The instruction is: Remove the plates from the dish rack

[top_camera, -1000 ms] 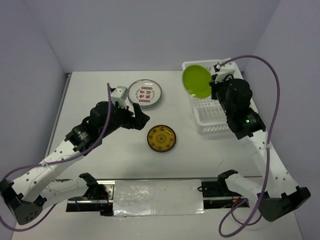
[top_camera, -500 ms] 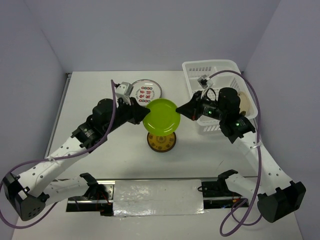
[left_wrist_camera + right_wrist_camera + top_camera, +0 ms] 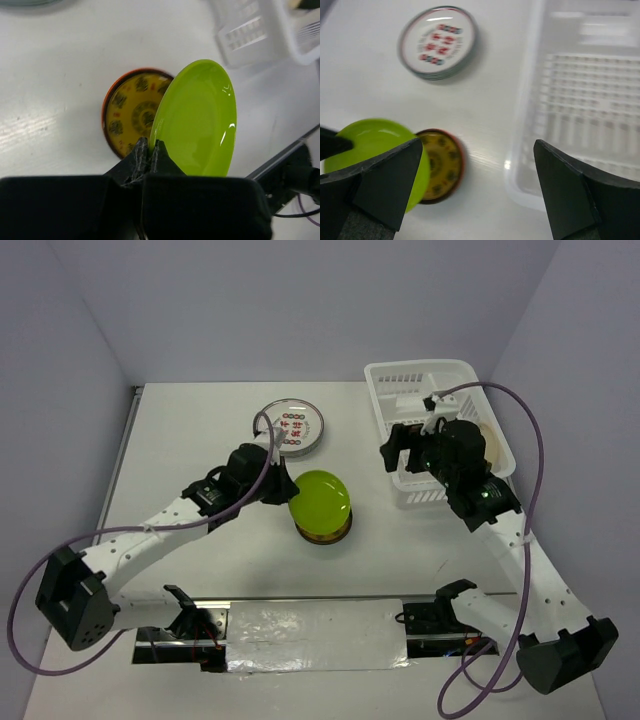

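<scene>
Beneath the yellow-green plate (image 3: 200, 120) pinched by the left tool (image 3: 150, 148), the orange plate (image 3: 127, 115) sits half hidden; right tool (image 3: 478, 170) gapes empty.

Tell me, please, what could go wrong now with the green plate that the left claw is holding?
1. The left claw pinches the green plate only at its rim, and the plate is steeply tilted, so it may slip or swing in the grip.
2. The green plate hangs just above the orange-rimmed yellow plate. If it is released at this tilt, its edge may strike that plate, or it may slide off instead of stacking flat.
</scene>
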